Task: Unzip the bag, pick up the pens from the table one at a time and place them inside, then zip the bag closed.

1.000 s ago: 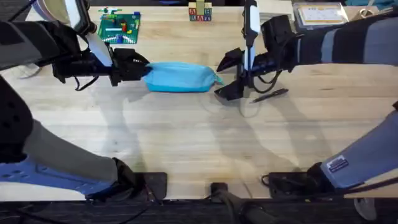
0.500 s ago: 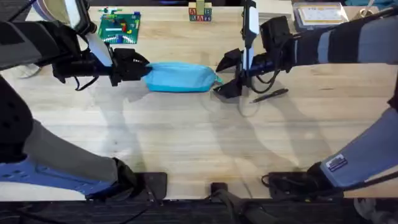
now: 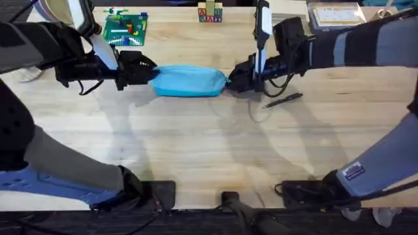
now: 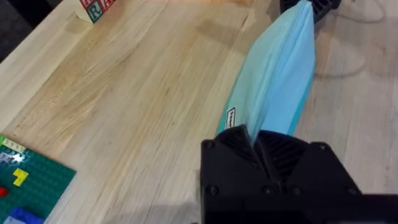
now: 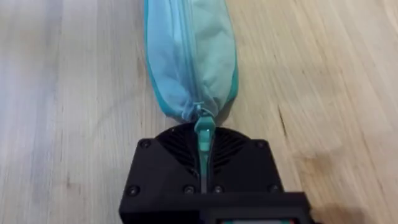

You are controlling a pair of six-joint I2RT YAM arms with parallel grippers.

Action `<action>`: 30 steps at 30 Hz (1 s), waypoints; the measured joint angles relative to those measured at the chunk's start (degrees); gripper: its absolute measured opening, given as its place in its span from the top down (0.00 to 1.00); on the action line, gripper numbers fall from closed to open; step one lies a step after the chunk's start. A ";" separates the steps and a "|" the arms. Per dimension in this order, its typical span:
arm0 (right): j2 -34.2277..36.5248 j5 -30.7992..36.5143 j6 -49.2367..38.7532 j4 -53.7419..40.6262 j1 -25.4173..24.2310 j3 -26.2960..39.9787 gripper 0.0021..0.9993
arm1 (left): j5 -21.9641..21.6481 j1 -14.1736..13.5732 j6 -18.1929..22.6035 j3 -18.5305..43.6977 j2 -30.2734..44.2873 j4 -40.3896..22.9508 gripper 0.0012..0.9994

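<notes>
Light blue fabric of the bag lies stretched between the two claws. The left claw is clamped on one end, and the right claw pinches the zipper pull at the other end. If the pull slips out, or the left grip gives way, the zipper will probably stay closed. A dark pen waits nearby on the pale wood surface, and a green brick plate lies farther back.
</notes>
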 joint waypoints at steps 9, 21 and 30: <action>0.00 0.02 3.35 0.09 0.00 0.00 0.97 | 0.00 0.00 0.00 0.00 0.00 0.02 0.96; -4.13 1.67 8.26 -0.28 -0.32 0.00 0.97 | 0.00 0.00 0.00 0.00 0.00 0.02 0.96; -10.34 3.13 12.18 -0.31 0.03 0.00 0.97 | 0.00 0.00 0.00 0.00 0.00 0.19 0.96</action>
